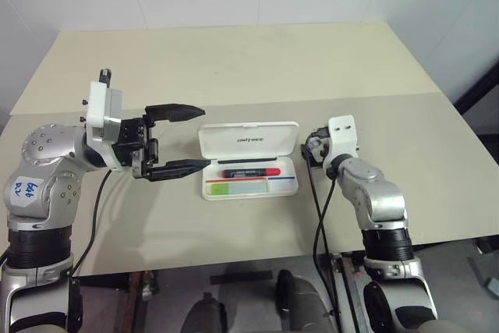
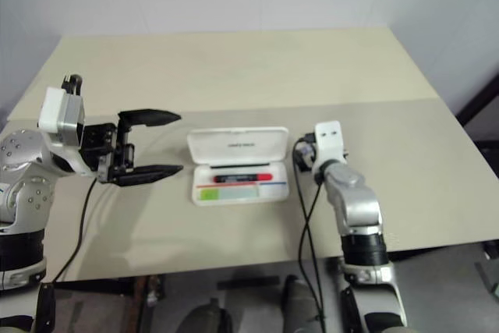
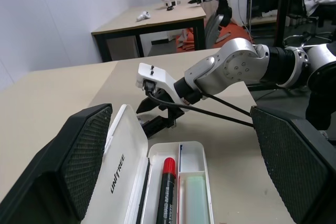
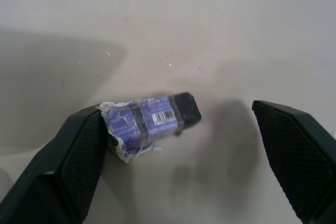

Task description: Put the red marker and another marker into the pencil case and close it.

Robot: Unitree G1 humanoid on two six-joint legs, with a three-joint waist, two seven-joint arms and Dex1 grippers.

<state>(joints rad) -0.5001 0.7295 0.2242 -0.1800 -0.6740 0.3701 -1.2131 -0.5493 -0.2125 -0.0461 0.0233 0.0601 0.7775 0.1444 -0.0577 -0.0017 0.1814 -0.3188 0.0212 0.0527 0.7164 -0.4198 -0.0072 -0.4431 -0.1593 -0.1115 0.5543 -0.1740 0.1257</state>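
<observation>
Lying open at frame centre, one pencil case (image 1: 248, 160) holds one red marker (image 1: 249, 171) and one flat green pad (image 1: 238, 187); left gripper (image 1: 181, 139) and right gripper (image 4: 184, 145) both spread, empty.

One white hard-plastic pencil case (image 1: 248, 139) lies open on one beige table (image 1: 234, 60). Inside are one black-barrelled marker with a red cap (image 1: 249, 171) and, at its 6 o'clock, one flat light-green pad (image 1: 238, 187). One small blue-wrapped black eraser (image 4: 152, 121) lies on the tabletop.
</observation>
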